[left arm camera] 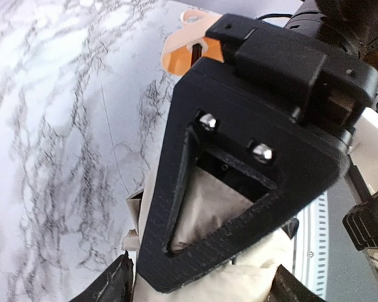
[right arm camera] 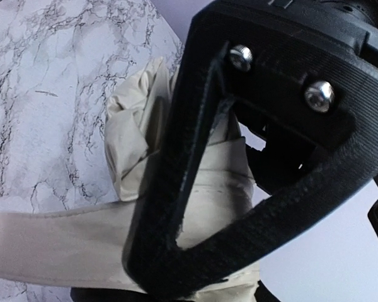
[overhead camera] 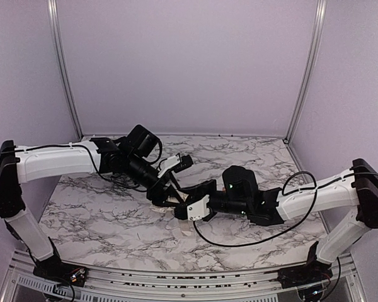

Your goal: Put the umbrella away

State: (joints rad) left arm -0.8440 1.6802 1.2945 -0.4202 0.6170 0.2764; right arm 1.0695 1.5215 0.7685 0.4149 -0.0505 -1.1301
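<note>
Marble table [overhead camera: 94, 214], lavender walls: we see both arms meeting mid-table over the umbrella [right arm camera: 138, 126], its cream fabric bunched above the marble. Fabric shows behind one finger each of the left gripper [overhead camera: 166, 194] and right gripper [overhead camera: 184, 200]; we cannot tell whether either pinches it.

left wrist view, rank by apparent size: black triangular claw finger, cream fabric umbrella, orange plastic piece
1. black triangular claw finger (nearest the lens)
2. cream fabric umbrella, partly hidden
3. orange plastic piece
</note>
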